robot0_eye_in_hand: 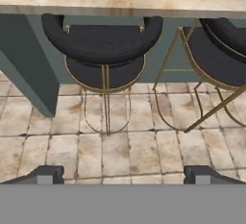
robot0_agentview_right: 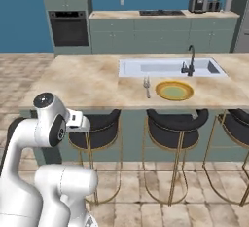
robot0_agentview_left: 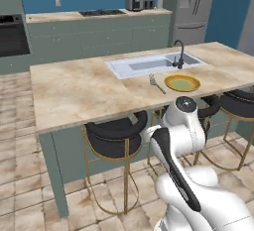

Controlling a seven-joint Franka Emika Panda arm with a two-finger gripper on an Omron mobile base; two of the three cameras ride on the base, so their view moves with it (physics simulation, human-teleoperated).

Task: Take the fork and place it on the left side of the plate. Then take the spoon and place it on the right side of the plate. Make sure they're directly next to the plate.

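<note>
The plate (robot0_agentview_left: 182, 83) sits on the table (robot0_agentview_left: 84, 91), near the front edge and just in front of the sink (robot0_agentview_left: 154, 65). The fork (robot0_agentview_left: 157, 84) lies on the table just beside the plate, on its left side, close to it but not touching. In the right base view, the fork (robot0_agentview_right: 147, 87) and plate (robot0_agentview_right: 174, 90) sit the same way. The claw (robot0_eye_in_hand: 124, 174) is low, in front of the table, pointing at the black stools (robot0_eye_in_hand: 102, 45) and the tiled floor (robot0_eye_in_hand: 120, 141). Its two tips are wide apart and hold nothing.
</note>
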